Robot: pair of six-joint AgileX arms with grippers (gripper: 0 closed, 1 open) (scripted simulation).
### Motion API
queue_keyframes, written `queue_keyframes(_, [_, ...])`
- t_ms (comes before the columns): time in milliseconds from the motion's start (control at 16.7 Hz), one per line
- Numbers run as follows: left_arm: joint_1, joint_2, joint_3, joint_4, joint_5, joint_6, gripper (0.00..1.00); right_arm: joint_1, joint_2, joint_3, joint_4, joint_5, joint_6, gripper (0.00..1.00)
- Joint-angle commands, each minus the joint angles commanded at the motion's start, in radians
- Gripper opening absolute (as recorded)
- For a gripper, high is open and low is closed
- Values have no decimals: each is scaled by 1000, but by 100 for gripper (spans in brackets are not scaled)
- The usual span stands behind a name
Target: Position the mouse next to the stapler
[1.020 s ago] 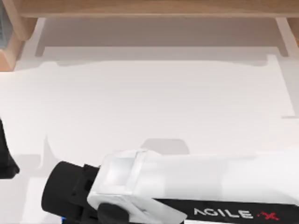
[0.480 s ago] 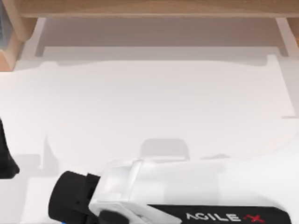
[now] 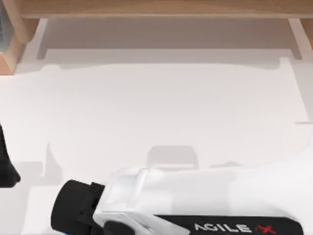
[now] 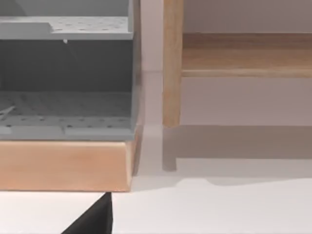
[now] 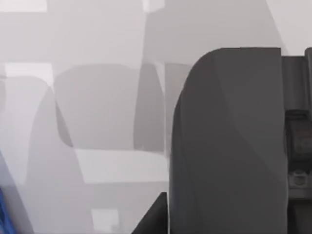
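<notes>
Reaching right arm (image 3: 195, 200) low, cut off by frame edge.

Table (image 3: 161, 107) mid wide open; right arm (image 3: 205, 200) blocks near edge, wood shelf (image 3: 156, 9) along far edge.

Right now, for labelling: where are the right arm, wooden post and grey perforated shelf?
right arm (image 3: 205, 196), top view, on its white casing.
wooden post (image 4: 171, 63), left wrist view, its front face.
grey perforated shelf (image 4: 68, 109), left wrist view, its dotted floor.
</notes>
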Motion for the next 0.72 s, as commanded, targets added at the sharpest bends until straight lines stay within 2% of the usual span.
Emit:
queue_keyframes(360, [0, 0, 0, 0, 0, 0, 100, 0, 0, 0, 0, 0, 0, 98])
queue_keyframes(720, [0, 0, 0, 0, 0, 0, 100, 0, 0, 0, 0, 0, 0, 100])
